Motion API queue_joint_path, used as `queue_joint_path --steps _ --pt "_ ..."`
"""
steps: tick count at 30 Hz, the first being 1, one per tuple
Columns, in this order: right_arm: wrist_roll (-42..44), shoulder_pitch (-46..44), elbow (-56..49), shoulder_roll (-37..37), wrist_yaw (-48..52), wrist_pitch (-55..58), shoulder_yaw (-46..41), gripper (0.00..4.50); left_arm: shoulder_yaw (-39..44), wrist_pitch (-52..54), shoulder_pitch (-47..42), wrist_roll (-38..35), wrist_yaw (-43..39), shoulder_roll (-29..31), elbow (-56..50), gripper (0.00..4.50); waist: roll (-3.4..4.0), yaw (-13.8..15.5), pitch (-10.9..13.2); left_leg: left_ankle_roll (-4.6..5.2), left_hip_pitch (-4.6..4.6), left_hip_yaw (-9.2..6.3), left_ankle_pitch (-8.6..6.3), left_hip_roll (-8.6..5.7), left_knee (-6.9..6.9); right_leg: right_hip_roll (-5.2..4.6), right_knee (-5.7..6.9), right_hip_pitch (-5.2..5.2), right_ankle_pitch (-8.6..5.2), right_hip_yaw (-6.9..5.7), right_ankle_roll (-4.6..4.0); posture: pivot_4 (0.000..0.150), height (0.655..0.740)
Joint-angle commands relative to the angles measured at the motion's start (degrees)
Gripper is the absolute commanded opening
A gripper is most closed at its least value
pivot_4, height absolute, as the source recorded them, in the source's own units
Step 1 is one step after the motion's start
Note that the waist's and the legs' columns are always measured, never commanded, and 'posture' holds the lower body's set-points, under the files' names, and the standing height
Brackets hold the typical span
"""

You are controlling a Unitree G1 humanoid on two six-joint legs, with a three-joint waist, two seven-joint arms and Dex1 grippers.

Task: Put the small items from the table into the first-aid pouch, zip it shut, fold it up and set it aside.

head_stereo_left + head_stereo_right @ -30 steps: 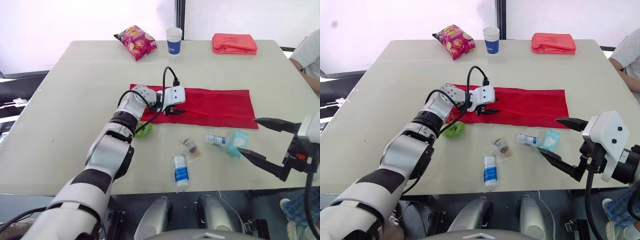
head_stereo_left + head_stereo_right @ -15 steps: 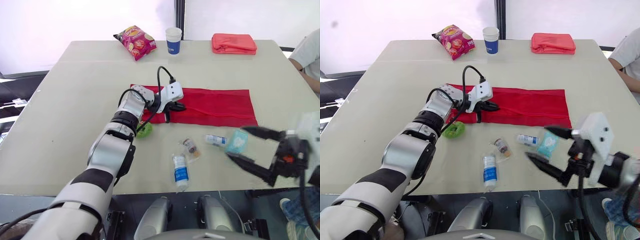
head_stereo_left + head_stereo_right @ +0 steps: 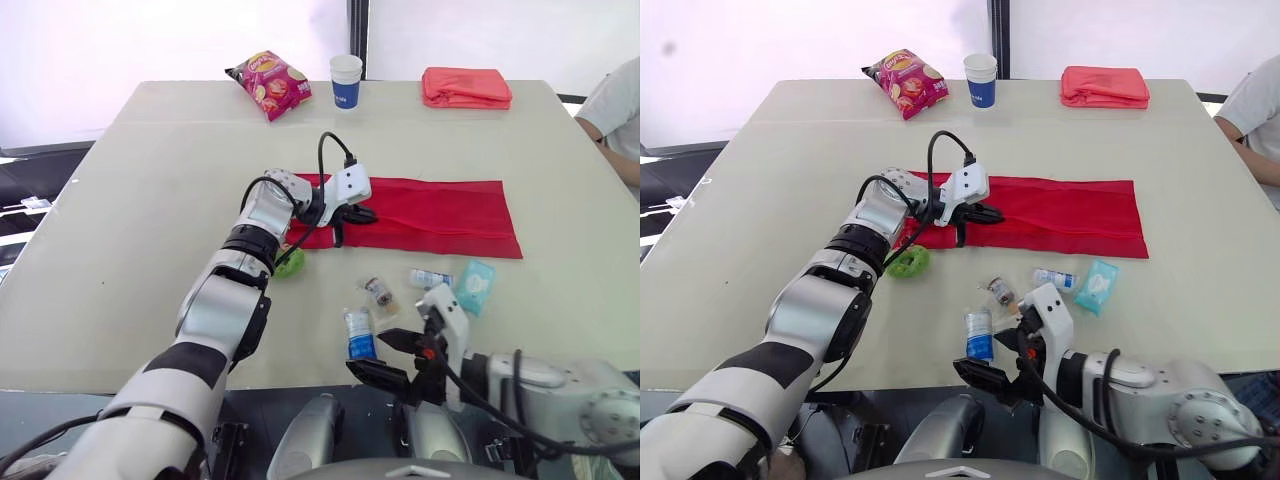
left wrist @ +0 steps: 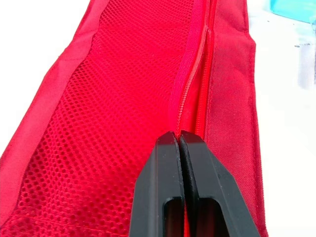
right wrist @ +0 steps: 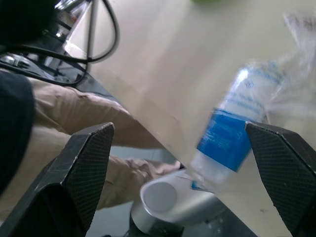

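The red first-aid pouch (image 3: 430, 215) lies flat at mid table, with its mesh side and zipper (image 4: 190, 94) in the left wrist view. My left gripper (image 3: 340, 228) is shut near the pouch's left end, its tips (image 4: 180, 140) resting on the zipper line. In front of the pouch lie a green item (image 3: 290, 262), a small vial in a bag (image 3: 379, 292), a white tube (image 3: 430, 278), a teal packet (image 3: 474, 286) and a blue-labelled bottle in a bag (image 3: 359, 335). My right gripper (image 3: 378, 355) is open at the table's front edge beside the bottle (image 5: 232, 138).
At the table's far edge are a chips bag (image 3: 270, 84), a paper cup (image 3: 346, 80) and a folded red cloth (image 3: 466, 87). A person (image 3: 612, 105) sits at the right side. The table's front edge (image 5: 148, 123) runs just under my right gripper.
My right arm has swung from the table's right side leftward and down to the front edge next to the bottle, still open. The left gripper stays on the pouch.
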Motion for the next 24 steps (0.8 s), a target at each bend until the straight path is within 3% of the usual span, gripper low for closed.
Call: queue_joint_path --steps 1,4,7,8,9,10,14,18,20,24 --pt "-2.89 -2.03 3.12 2.31 -0.27 1.59 0.75 4.5 0.0 0.62 -0.07 -0.98 -0.53 0.66 -3.67 0.04 0.0 -0.03 0.0 0.0 0.0 0.0 0.0 0.0 0.0 0.0 -0.01 0.0 0.0 0.0 0.0 0.15 0.74" --pt "-5.31 -3.06 5.21 4.12 -0.07 3.32 1.29 4.5 -0.01 0.9 0.33 -0.95 -0.31 0.8 -4.35 0.04 0.01 -0.06 -0.01 0.0 0.01 0.0 0.0 0.0 -0.01 0.01 0.0 0.0 0.0 -0.01 0.0 0.15 0.74" --pt "-8.18 -4.17 6.26 5.88 0.57 5.45 2.18 3.21 0.12 1.14 0.62 -1.03 0.18 0.78 -4.88 0.0 0.01 -0.08 -0.01 0.0 0.02 -0.01 0.0 0.0 -0.01 0.01 0.0 0.0 0.0 -0.01 0.0 0.15 0.74" --pt "-9.02 -4.47 6.08 6.02 1.11 6.3 2.34 2.51 0.21 1.27 0.66 -1.09 0.37 0.75 -4.99 0.0 0.01 -0.09 -0.01 0.0 0.02 -0.01 0.0 0.0 0.0 0.01 0.0 0.0 0.0 -0.01 0.0 0.15 0.74" --pt "-9.75 -4.55 5.77 6.08 1.78 6.74 2.29 2.19 0.29 1.38 0.71 -1.16 0.54 0.71 -5.06 0.0 0.01 -0.09 -0.01 0.0 0.02 -0.01 0.0 0.0 0.0 0.02 0.0 0.0 0.0 -0.01 0.0 0.15 0.74" --pt "-10.05 -4.53 5.23 6.1 2.79 6.92 1.94 1.41 0.36 1.45 0.75 -1.21 0.67 0.69 -5.08 0.0 0.01 -0.1 -0.01 0.0 0.02 -0.02 0.0 0.0 -0.01 0.02 0.0 0.0 0.0 -0.01 0.0 0.15 0.74" --pt "-10.68 -4.06 2.88 4.92 7.79 7.05 -0.45 0.22 0.45 1.24 0.88 -1.24 1.24 0.51 -4.67 0.0 0.01 -0.11 -0.01 0.0 0.02 -0.02 0.0 -0.01 0.0 0.01 0.0 0.0 0.0 -0.01 0.0 0.15 0.74" --pt "-7.03 -3.16 -0.59 2.84 15.11 5.21 -5.13 0.01 0.77 1.27 0.93 -1.55 1.73 0.26 -4.22 0.0 0.01 -0.08 -0.01 0.01 0.02 -0.02 -0.01 -0.02 0.0 0.01 -0.01 0.01 0.0 -0.02 0.0 0.15 0.74" --pt "-0.17 -3.35 -1.15 2.06 16.78 2.58 -10.1 0.01 0.94 1.14 0.96 -1.72 1.99 0.07 -3.76 0.0 0.01 -0.09 -0.01 0.01 0.02 -0.04 -0.01 -0.02 0.0 0.01 -0.01 0.01 0.0 -0.04 0.0 0.15 0.74" --pt "5.88 -6.49 3.28 1.5 14.53 -0.86 -16.64 0.01 1.07 0.88 0.99 -2.31 2.09 -0.31 -3.37 0.0 0.01 -0.09 -0.01 0.01 0.02 -0.03 -0.01 -0.01 -0.01 -0.01 -0.01 0.02 0.0 -0.03 0.0 0.15 0.74"
